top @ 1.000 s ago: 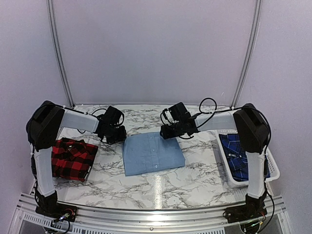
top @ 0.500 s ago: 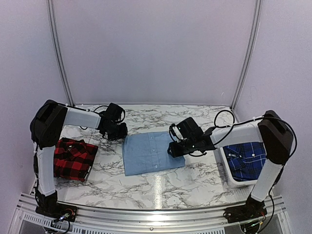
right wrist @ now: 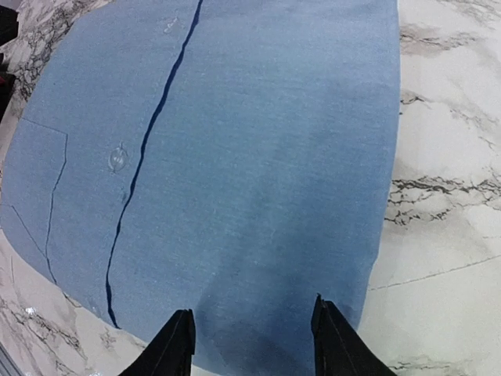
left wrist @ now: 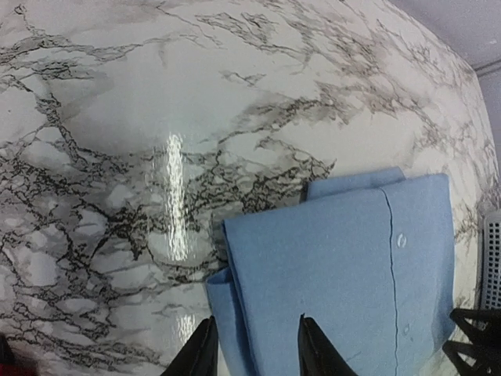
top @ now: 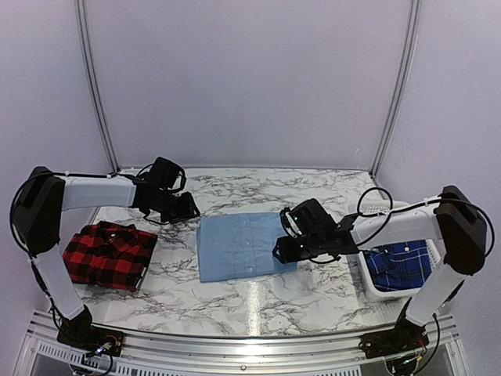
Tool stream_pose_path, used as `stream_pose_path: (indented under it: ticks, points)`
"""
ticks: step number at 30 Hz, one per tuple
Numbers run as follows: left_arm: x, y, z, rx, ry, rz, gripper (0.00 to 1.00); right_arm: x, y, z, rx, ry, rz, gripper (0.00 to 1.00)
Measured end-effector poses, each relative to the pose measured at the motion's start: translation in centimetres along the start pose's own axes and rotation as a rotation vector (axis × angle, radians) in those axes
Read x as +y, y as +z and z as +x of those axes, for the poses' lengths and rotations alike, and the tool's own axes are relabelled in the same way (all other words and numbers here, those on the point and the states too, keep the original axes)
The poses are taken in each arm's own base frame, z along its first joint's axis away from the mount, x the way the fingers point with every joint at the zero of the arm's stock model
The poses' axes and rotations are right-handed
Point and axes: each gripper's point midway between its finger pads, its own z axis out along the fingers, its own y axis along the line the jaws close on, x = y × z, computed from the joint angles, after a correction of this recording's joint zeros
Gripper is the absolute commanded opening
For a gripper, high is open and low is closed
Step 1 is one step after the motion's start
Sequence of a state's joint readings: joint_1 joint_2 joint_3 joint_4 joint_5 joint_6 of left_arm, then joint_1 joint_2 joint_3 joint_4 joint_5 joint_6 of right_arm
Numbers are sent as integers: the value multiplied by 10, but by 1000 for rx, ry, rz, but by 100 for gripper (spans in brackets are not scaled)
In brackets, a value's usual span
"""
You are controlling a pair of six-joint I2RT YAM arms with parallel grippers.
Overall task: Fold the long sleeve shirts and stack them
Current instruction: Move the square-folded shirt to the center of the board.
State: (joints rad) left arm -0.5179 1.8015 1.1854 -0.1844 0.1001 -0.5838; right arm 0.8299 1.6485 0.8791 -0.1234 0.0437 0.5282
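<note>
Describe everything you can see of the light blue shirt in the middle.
The light blue shirt is plain woven cloth, folded into a neat rectangle, lying flat on the marble table. A buttoned placket with small pale buttons crosses it; a chest pocket shows. The left claw and right claw stand open over opposite edges.

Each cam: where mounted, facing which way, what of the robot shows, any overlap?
Top external: above and behind the bases, facing down at the table; left arm and right arm show.
Left wrist: on the left arm, down past the left fingers at the light blue shirt.
Right wrist: on the right arm, down past the right fingers at the same shirt.
Shared: that shirt, all three.
</note>
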Motion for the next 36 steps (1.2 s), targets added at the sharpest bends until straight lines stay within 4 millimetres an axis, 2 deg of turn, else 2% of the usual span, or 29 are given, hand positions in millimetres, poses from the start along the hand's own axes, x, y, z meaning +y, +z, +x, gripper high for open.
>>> stream_pose_path:
  ticks: [6, 10, 14, 19, 26, 31, 36]
  points:
    - [1, -26, 47, 83, -12, 66, 47, -5, -17, 3, -19, 8, 29, 46]
    - [3, -30, 85, 165, -21, 91, 47, -14, -20, 8, -18, 5, 65, 33]
    - [6, -32, 109, 213, -41, 109, 47, -29, -16, 30, 28, -1, 104, 23]
    - [7, -32, 119, 231, -71, 134, 51, -38, -12, 56, 84, -11, 124, 22]
    - [1, -32, 118, 231, -74, 166, 52, -15, -14, 71, 109, -52, 88, 24]
    - [1, -29, 120, 240, -73, 167, 52, -16, -21, 67, 108, -54, 110, 33]
    - [6, -18, 124, 260, -78, 149, 49, -19, -34, 47, 56, -33, 108, 34]
